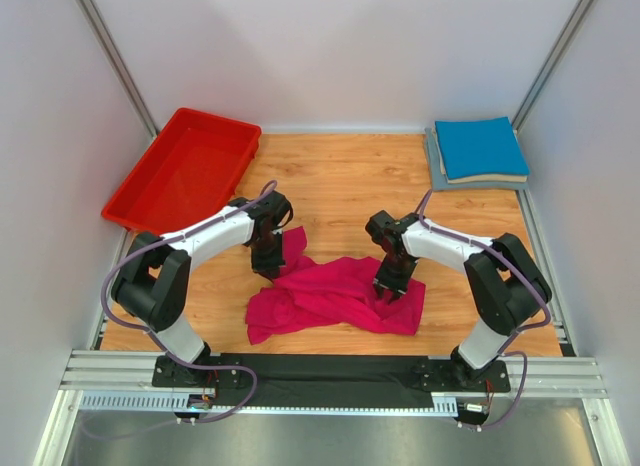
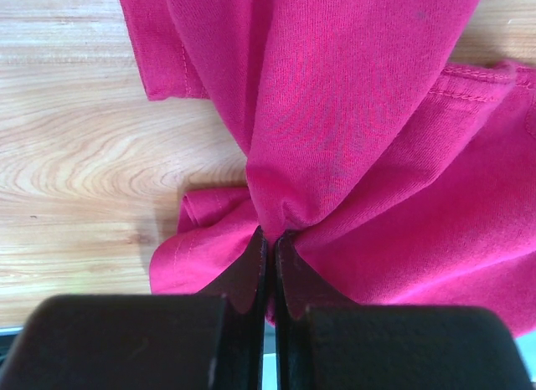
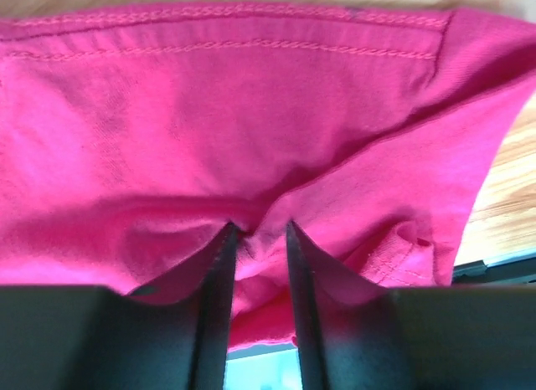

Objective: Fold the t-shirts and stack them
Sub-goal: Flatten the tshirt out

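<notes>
The magenta-pink t-shirt (image 1: pixel 335 296) lies crumpled on the wooden table between the arms. My left gripper (image 1: pixel 268 266) is shut on a bunched fold at its left upper part; in the left wrist view the jaws (image 2: pixel 270 235) pinch cloth (image 2: pixel 352 114) that fans out from them. My right gripper (image 1: pixel 388 291) is on the shirt's right side; in the right wrist view the jaws (image 3: pixel 258 227) stand narrowly apart with puckered cloth (image 3: pixel 209 114) caught between them. The blue t-shirt (image 1: pixel 480 146) lies folded on top of a stack at the back right, the grey one (image 1: pixel 432 158) at the bottom.
A red plastic bin (image 1: pixel 185 171) stands at the back left. White walls enclose the table on three sides. A metal rail (image 1: pixel 330 376) with the arm bases runs along the near edge.
</notes>
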Available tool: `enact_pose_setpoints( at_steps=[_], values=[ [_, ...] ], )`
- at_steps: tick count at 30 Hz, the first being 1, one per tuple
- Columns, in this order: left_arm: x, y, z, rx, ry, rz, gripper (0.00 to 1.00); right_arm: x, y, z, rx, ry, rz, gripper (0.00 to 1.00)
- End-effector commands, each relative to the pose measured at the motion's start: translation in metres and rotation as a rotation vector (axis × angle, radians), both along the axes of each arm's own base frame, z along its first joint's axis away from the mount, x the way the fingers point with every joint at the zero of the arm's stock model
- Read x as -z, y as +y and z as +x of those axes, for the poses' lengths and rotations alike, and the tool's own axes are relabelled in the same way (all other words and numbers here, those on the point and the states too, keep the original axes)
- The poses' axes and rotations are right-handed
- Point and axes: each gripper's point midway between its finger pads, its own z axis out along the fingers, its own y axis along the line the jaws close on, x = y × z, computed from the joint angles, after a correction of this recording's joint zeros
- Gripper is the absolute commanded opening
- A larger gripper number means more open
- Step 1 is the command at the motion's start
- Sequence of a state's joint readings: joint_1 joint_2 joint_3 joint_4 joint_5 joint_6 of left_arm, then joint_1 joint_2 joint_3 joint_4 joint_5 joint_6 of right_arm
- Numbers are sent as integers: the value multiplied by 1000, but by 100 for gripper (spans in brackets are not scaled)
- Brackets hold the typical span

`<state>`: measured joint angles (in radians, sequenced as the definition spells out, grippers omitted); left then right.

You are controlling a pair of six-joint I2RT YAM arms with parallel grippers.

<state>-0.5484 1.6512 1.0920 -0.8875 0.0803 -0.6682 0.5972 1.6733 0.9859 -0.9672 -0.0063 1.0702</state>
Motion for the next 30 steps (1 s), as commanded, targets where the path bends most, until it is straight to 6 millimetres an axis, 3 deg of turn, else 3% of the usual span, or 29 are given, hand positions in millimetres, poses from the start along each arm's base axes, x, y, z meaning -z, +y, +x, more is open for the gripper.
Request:
enact_pose_setpoints(
  at_steps=[1,2,6,8,10,15,18,23,25,30],
  values=[
    [-8,-9,10,2,-33,-25,0,-1,-5,3,27,-20,-40,28],
    [-8,-9,11,2,-35,-25,0,-3,-5,4,25,-24,-43,26],
    [-10,-9,13,1,-41,-23,0,-4,-6,4,21,-30,-41,0],
    [-12,-8,14,-3,-50,-17,0,-9,-11,2,0,-24,-52,0],
    [-16,-6,17,-15,-61,-4,0,-27,-24,11,-25,-81,-103,0],
    [-37,1,32,-43,-129,45,0,-82,-85,15,-67,-179,-251,0],
    [-56,2,44,-59,-181,49,0,-115,-110,16,-78,-269,-246,0],
    [-110,-5,70,-109,-337,-28,0,-160,-146,13,-89,-362,-338,0],
    [-136,-4,77,-136,-397,-50,0,-177,-158,15,-55,-404,-362,0],
    [-176,4,92,-191,-500,-68,0,-214,-176,15,48,-526,-340,0]
  ],
)
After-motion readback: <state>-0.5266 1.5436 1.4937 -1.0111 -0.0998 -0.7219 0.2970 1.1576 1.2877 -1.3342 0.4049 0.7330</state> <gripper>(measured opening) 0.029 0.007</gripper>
